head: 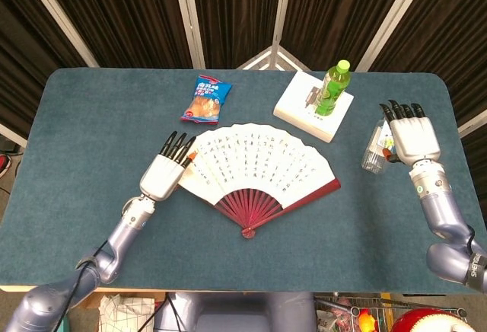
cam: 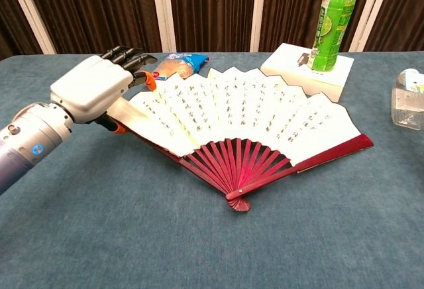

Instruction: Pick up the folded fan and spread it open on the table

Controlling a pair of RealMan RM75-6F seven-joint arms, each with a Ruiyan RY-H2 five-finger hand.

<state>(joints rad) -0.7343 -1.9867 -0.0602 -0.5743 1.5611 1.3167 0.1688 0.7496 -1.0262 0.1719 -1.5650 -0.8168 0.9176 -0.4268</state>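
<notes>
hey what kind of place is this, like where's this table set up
Probably a robot lab or test booth, not a home: dark curtains on folding panels close in a blue table, and mixed props sit on it, such as a fan and a green bottle.

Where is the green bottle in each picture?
Head view: the green bottle is at the upper right, standing on the white box behind the fan.
Chest view: the green bottle is at the top right, its cap cut off by the frame edge.
Shared landmark: the white box under it.
</notes>
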